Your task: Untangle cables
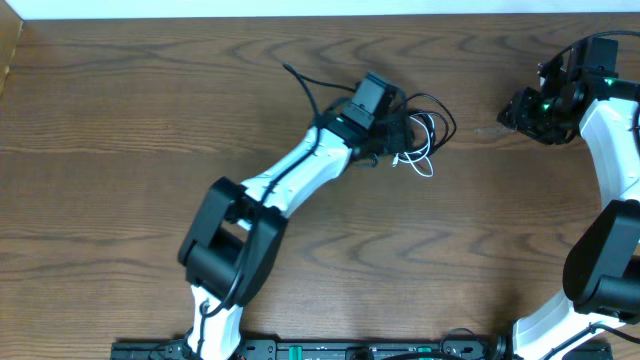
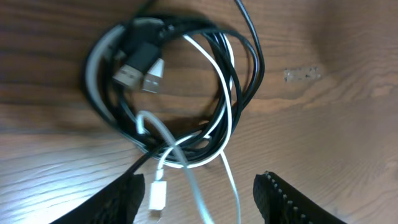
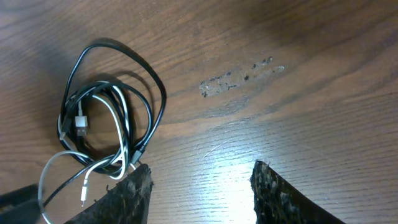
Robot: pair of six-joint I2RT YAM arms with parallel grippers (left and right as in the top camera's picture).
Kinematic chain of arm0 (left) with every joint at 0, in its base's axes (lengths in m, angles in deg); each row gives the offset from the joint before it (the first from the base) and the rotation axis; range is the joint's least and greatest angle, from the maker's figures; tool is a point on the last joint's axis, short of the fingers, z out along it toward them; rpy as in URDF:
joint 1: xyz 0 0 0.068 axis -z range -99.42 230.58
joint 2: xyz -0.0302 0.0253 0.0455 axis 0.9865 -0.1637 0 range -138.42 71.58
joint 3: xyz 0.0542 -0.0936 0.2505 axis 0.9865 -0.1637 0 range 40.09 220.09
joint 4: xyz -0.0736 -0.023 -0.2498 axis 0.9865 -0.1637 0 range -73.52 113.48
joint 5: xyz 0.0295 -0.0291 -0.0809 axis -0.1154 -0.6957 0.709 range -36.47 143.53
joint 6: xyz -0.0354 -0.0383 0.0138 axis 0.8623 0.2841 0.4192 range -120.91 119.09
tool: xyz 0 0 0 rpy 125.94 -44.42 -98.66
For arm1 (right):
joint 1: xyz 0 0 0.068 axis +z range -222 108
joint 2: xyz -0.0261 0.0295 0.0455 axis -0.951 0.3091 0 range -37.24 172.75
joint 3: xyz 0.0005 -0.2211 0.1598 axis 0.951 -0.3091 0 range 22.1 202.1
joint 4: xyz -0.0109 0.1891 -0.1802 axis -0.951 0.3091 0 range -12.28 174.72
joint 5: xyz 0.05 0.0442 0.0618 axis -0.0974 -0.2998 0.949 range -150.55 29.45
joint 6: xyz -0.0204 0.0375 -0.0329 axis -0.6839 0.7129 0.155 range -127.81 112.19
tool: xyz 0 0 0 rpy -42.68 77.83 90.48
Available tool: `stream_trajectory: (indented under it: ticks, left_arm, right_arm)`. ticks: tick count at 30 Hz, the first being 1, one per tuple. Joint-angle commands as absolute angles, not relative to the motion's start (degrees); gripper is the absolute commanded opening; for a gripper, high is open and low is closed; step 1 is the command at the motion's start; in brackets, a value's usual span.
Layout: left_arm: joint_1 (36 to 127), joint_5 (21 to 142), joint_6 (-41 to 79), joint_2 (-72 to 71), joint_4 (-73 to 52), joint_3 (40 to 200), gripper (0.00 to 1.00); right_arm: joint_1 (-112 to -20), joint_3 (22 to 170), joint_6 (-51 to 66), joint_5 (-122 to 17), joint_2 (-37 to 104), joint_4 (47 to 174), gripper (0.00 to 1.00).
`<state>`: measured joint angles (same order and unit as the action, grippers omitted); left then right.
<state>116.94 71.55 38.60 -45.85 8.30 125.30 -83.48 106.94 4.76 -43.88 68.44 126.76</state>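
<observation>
Left claw [image 2: 199, 198] hangs over the tangle with its two fingers [image 2: 121, 196] standing well apart, clamped on nothing. From its wrist view we see a loose white strand running down through the gap between them, and a black strand reaching the tip of one finger; we cannot tell whether they touch. Right claw [image 3: 199, 193] is well off to the side, its fingers also apart, with only bare wood between them and a pale scuff mark [image 3: 242, 78] just ahead.

The cables lie on the brown wooden table [image 1: 120, 150], towards the far edge and a little right of centre, directly below the left claw. The black cable [image 2: 249, 68] is wound in several rough loops, and the white cable [image 2: 158, 127] threads through the same coil, so the two are tangled together. Two USB plugs, one black-bodied [image 2: 134, 68] and one white-bodied [image 2: 152, 79], rest side by side inside the coil. A small white plug [image 2: 157, 196] lies outside it, near the fingers.
</observation>
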Motion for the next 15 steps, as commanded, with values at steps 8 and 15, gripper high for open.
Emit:
stream_trajectory:
  ticks: [8,15]
  left_arm:
    - [119.93,70.79,42.25,-49.36,10.29,125.69,0.32]
    - [119.76,69.30,35.87,-45.21,7.27,128.23,0.07]
  right_arm:
    - [-83.57,107.05,3.67,-43.93,67.24,126.26,0.47]
    - [-82.11,107.05,-0.07,-40.23,67.24,126.10,0.48]
